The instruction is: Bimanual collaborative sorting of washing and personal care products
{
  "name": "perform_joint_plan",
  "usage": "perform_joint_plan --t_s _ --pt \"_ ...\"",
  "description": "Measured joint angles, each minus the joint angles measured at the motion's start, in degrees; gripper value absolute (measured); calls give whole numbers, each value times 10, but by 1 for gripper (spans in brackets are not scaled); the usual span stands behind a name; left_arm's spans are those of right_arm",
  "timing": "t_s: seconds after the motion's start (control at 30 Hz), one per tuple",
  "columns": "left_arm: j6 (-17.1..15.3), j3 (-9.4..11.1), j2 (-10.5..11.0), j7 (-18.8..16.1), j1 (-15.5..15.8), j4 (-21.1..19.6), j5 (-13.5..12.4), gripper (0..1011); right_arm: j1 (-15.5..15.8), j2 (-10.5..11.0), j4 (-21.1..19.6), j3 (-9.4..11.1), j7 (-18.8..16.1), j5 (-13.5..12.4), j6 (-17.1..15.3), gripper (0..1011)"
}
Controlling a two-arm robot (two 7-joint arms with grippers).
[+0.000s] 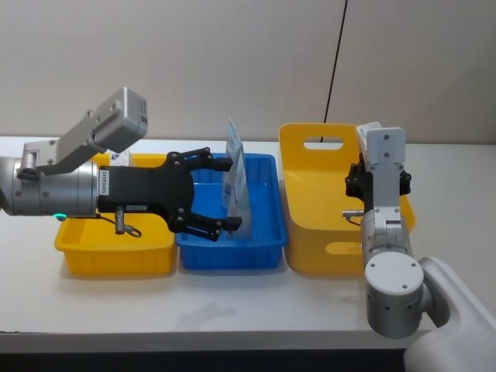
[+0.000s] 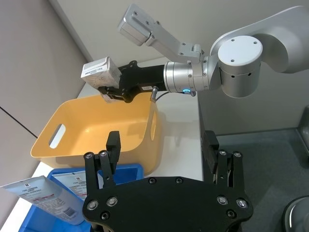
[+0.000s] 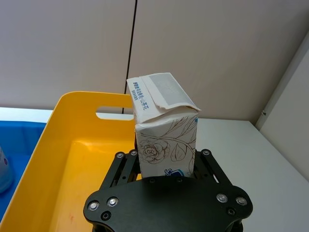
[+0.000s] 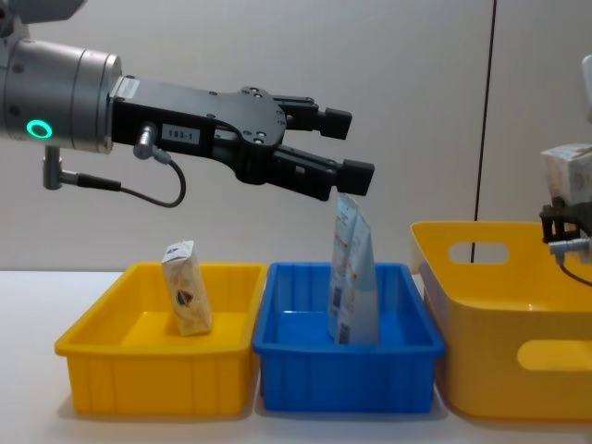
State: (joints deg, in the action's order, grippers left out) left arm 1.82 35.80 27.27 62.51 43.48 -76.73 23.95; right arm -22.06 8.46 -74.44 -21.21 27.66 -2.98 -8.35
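White table (image 1: 232,310), pouches (image 4: 353,277) in blue bin (image 4: 342,375), left gripper (image 4: 349,146) spread above, right gripper (image 3: 168,155) clamping pack (image 3: 161,121)

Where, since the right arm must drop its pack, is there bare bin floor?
The big yellow bin has a bare floor; the right gripper holds the speckled pack at its rim. The blue bin is crowded by the pouches under the open left gripper, free to their left. The small yellow bin is free around the cream pack.

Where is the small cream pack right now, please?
Chest view: the small cream pack stands tilted inside the low yellow bin on the left, beside the blue bin.
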Motion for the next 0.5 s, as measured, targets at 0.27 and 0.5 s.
perform_joint_plan --t_s 0.27,0.5 --pt "0 0 0 0 0 0 0 1001 0 -1 1 0 1 1 0 352" --pt "0 0 0 0 0 0 0 1001 -1 -2 1 0 2 1 0 351"
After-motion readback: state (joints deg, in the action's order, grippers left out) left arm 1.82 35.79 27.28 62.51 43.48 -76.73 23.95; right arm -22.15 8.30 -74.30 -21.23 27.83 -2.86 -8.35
